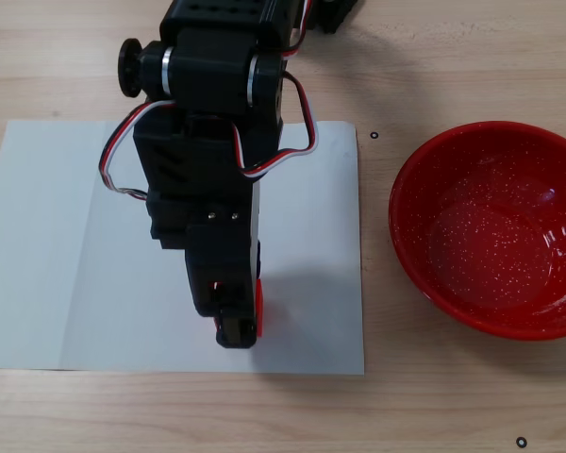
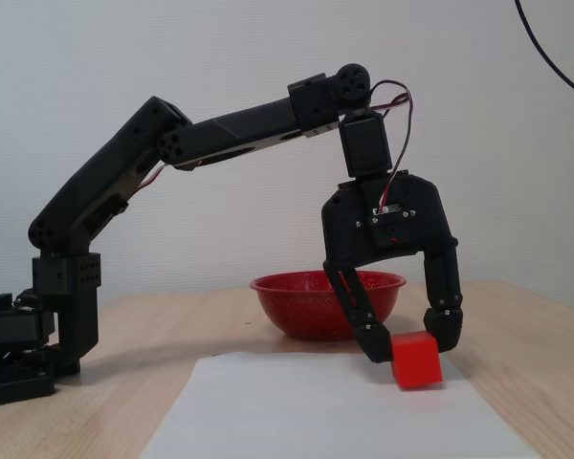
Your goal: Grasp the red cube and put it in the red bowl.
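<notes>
Fixed views, two angles: one top-down, one side-on at worktop height.

Side-on, left to right: black arm base at far left on the pale wooden worktop [image 2: 124,382]. Upper links rising and reaching right, wrist bent down over a white paper sheet [image 2: 297,411]. Black two-finger gripper [image 2: 408,342] pointing down, fingers [image 2: 447,320] closed on the small bright red plain cube [image 2: 416,360], one at each side. Cube tilted, one corner low; whether that corner touches the sheet or hangs just clear, cannot tell. Large round glossy red bowl [image 2: 311,301] behind the gripper, resting on the worktop, partly hidden by the near finger.

Top-down, left to right: white paper sheet [image 1: 47,245] flat on the wood, arm body covering its middle. Red, white and black wires looping at both sides of the wrist. Gripper [image 1: 238,326] near the sheet's lower edge; only a thin red sliver of the cube [image 1: 259,307] visible at its right side. Bowl [image 1: 495,226] well apart to the right, off the paper, white speckles inside, empty of the cube.
</notes>
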{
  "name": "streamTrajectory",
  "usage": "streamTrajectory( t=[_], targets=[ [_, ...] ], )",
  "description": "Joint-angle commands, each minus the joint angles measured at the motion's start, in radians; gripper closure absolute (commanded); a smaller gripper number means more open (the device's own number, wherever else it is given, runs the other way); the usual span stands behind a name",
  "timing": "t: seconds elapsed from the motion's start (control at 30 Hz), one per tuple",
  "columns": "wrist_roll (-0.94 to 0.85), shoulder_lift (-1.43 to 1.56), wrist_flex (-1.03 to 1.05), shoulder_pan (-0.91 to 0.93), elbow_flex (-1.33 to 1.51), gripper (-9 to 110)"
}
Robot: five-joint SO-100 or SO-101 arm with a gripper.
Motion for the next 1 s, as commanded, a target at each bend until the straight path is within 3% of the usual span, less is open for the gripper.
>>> streamTrajectory(
  t=[0.0, 0.5, 0.97],
  targets=[
    [-0.018, 0.244, 0.028, 0.008, -0.098, 101],
    [-0.018, 0.532, 0.124, 0.031, 0.075, 101],
    [-0.035, 0.821, -0.011, 0.221, 0.414, 101]
  ],
)
